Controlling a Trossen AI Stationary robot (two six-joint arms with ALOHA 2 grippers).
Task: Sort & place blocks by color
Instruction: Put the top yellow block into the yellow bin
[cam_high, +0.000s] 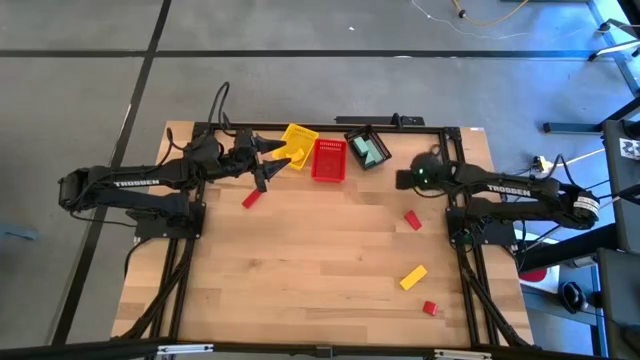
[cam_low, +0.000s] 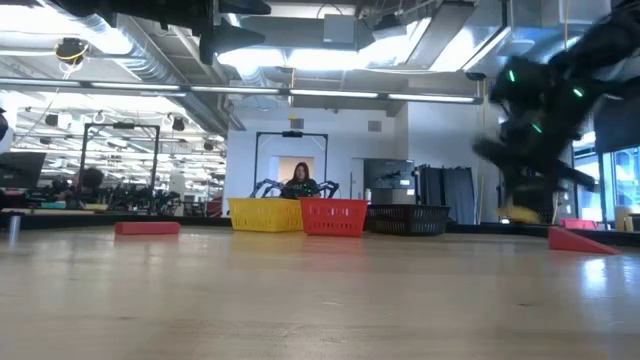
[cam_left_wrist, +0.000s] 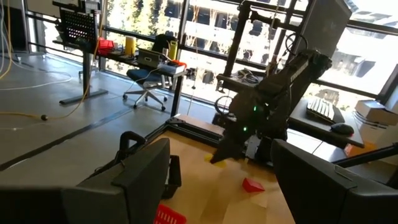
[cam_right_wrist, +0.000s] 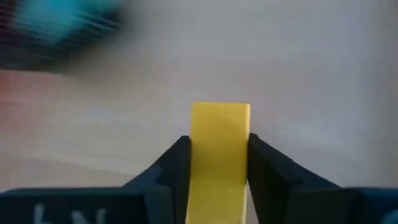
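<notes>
1. The right gripper (cam_right_wrist: 219, 163) is clamped on a yellow block (cam_right_wrist: 219, 143); in the right wrist view the block stands between the two dark fingers (cam_right_wrist: 173, 163), touching both, and sticks out past their tips over the bare wood.
2. In the high view this right gripper (cam_high: 418, 176) sits near the back right of the table (cam_high: 320, 270), just beside the black basket (cam_high: 367, 148), which holds teal pieces (cam_high: 368, 152).
3. Nothing lies between that gripper and the baskets; the red basket (cam_high: 328, 160) stands beyond the black one, and the yellow basket (cam_high: 296, 143) is beyond that, tilted.
4. A red wedge block (cam_high: 412, 219) lies on the wood near the right arm, towards the front of the table from its gripper.
5. Farther front on the right side lie a yellow bar (cam_high: 413, 277) and a small red cube (cam_high: 429, 308), near each other but apart.
6. The left gripper (cam_high: 268, 168) has its fingers spread wide and holds nothing; it sits by the yellow basket, at the back left.
7. A red bar (cam_high: 251, 198) lies on the wood just beside the left gripper, on its front side.
8. In the low view the three baskets stand in a row at the far edge, and a person (cam_low: 300, 180) is seated in the room behind them.
</notes>
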